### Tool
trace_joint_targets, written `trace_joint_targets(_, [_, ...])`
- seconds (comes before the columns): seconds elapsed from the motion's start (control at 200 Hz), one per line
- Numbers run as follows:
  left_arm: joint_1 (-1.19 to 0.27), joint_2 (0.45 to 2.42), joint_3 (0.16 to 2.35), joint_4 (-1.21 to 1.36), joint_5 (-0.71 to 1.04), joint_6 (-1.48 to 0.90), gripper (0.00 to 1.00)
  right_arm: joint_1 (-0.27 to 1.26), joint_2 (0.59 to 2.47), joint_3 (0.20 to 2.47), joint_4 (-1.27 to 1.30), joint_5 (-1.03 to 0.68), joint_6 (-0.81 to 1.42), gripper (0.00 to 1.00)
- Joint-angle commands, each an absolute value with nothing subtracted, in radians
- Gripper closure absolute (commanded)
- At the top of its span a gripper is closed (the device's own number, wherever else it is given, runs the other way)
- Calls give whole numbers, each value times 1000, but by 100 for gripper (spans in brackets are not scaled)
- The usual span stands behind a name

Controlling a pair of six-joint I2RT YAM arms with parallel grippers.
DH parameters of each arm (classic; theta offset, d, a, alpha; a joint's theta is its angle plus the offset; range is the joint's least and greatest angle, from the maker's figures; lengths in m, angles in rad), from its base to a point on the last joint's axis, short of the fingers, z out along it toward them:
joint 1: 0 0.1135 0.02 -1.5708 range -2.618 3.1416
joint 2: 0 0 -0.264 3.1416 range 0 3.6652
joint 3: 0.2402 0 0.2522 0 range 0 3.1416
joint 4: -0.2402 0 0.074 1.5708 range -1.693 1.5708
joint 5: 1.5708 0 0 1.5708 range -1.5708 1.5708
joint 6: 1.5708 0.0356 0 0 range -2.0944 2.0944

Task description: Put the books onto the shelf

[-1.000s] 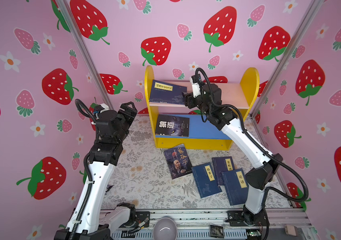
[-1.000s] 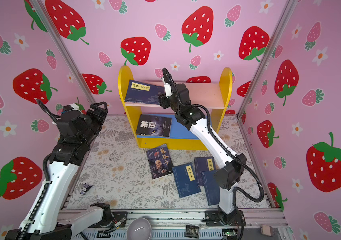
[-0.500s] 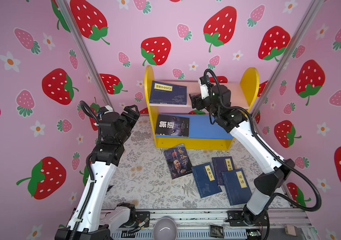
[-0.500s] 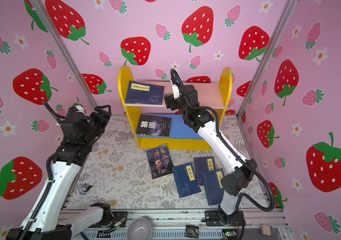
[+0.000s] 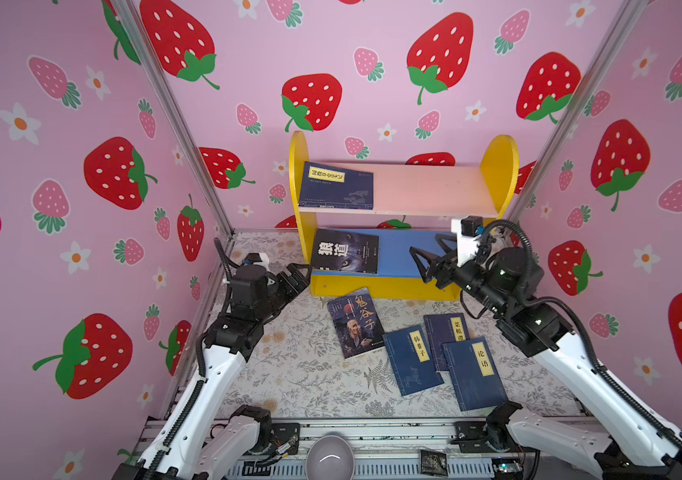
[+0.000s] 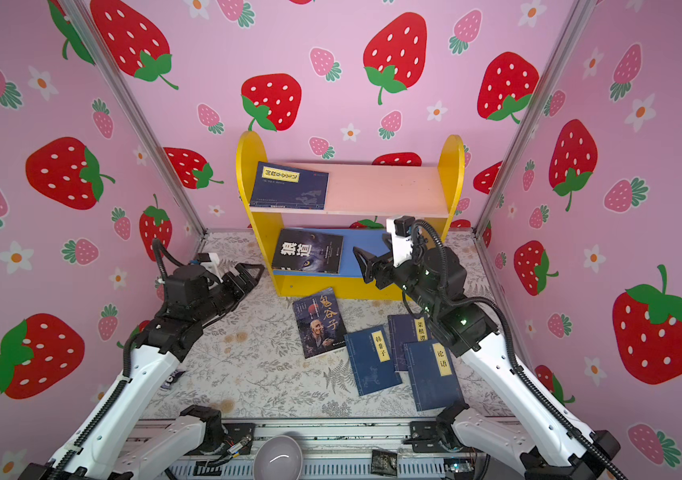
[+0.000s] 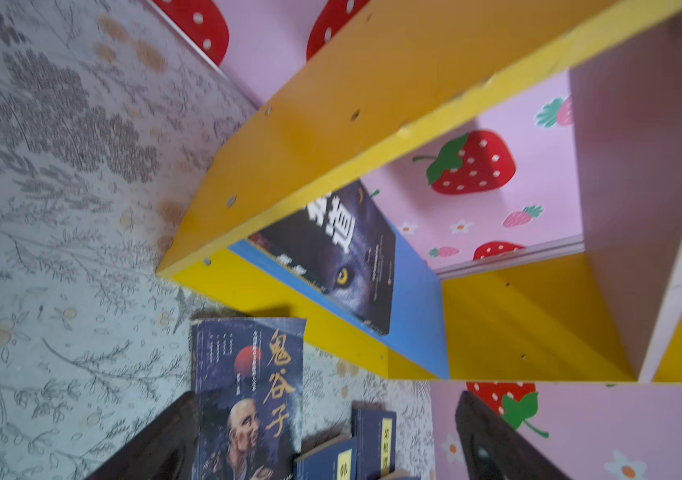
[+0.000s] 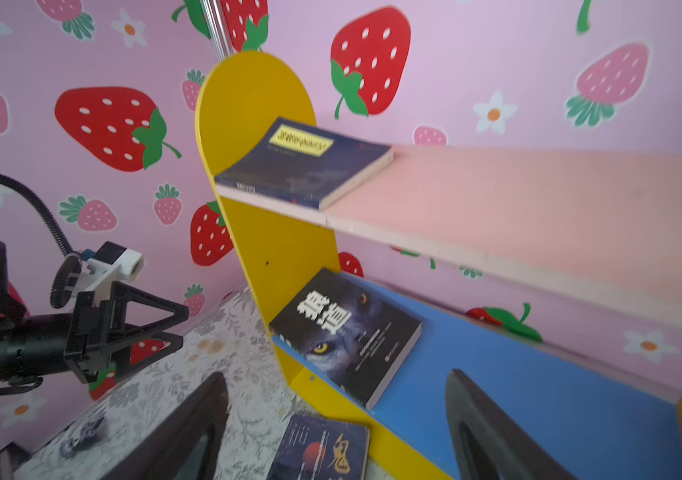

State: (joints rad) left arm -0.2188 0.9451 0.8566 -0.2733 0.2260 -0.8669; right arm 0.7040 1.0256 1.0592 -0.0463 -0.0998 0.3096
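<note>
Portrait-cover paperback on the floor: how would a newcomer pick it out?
Find the yellow-sided two-tier wooden shelf at the back wall. On the floral mat before its base lies a dark paperback. Unlike the three navy books beside it, it shows an old man's face and gold characters.

In both top views I have the left arm (image 5: pixel 214 374) rising from its base at 7 o'clock and reaching toward 1 o'clock, with the left gripper (image 5: pixel 300 274) spread wide and nothing between its jaws. The right arm (image 5: pixel 572 365) climbs from 5 o'clock toward 10 o'clock. The right gripper (image 5: pixel 424 251) points to about 9 o'clock, jaws apart and empty.
</note>
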Motion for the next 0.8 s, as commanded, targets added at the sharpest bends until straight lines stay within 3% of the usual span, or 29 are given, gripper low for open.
trace_joint_targets(0.0, [-271,935,772,-255,271,-847,3,709,1057,879,-19,-182,512,21])
trace_joint_targets(0.155, [-364,994,640,-153,266,-862,3,722,1115,718,114,-191,593,28])
trace_joint_targets(0.455, [-459,1194,505,91,220,-881,3,769,1378,632,354,-206,587,30])
trace_joint_targets(0.79, [-460,1365,461,272,184,-904,2,784,1654,675,483,-169,609,47])
